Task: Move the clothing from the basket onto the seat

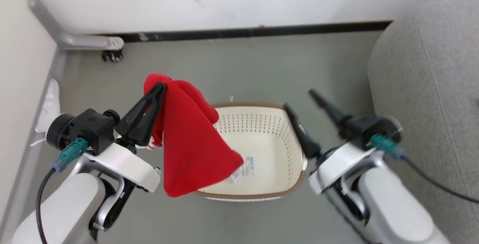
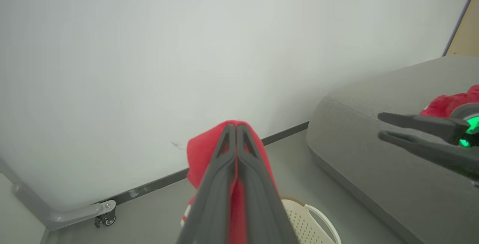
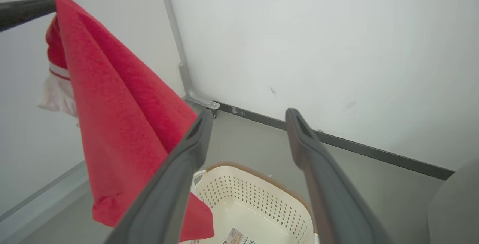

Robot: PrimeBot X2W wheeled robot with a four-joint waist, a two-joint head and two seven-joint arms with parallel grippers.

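A red garment (image 1: 187,143) hangs from my left gripper (image 1: 161,87), which is shut on its top fold above the basket's left side; the cloth (image 3: 112,116) drapes down over the left rim. In the left wrist view the closed fingers (image 2: 236,128) pinch the red fabric (image 2: 204,150). The cream perforated basket (image 1: 277,135) stands on the floor with its paper label showing on the bare bottom. My right gripper (image 1: 299,100) is open and holds nothing, above the basket's right rim. A second red garment (image 2: 447,103) lies on the grey sofa (image 1: 430,87) at the right.
A white wall with a dark baseboard (image 1: 254,31) runs behind. A grey metal frame leg with a caster (image 1: 111,55) stands at the back left. A white shoe (image 1: 48,105) lies by the left wall.
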